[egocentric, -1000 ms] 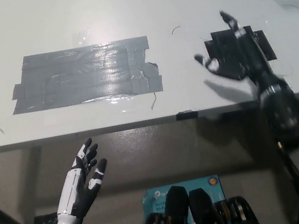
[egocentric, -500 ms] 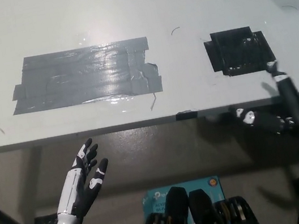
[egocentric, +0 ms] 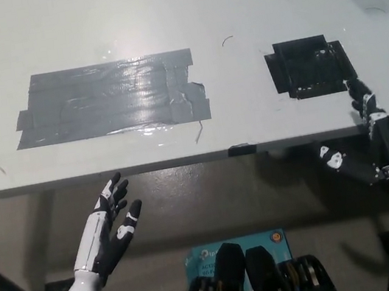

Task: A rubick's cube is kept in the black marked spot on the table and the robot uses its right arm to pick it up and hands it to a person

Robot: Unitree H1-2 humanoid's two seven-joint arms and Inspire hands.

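Now the right hand (egocentric: 370, 142), fingers spread and empty, has pulled back off the black marked spot (egocentric: 309, 66)

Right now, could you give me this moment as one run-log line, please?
right hand: open, at table edge | black marked spot: bare | left hand: open, below table

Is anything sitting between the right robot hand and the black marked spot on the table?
Nothing visible does. The right robot hand is open at the table's near edge, just below the black marked spot, with only bare table between them. No cube shows on the spot or elsewhere. The left robot hand rests open, below the table edge.
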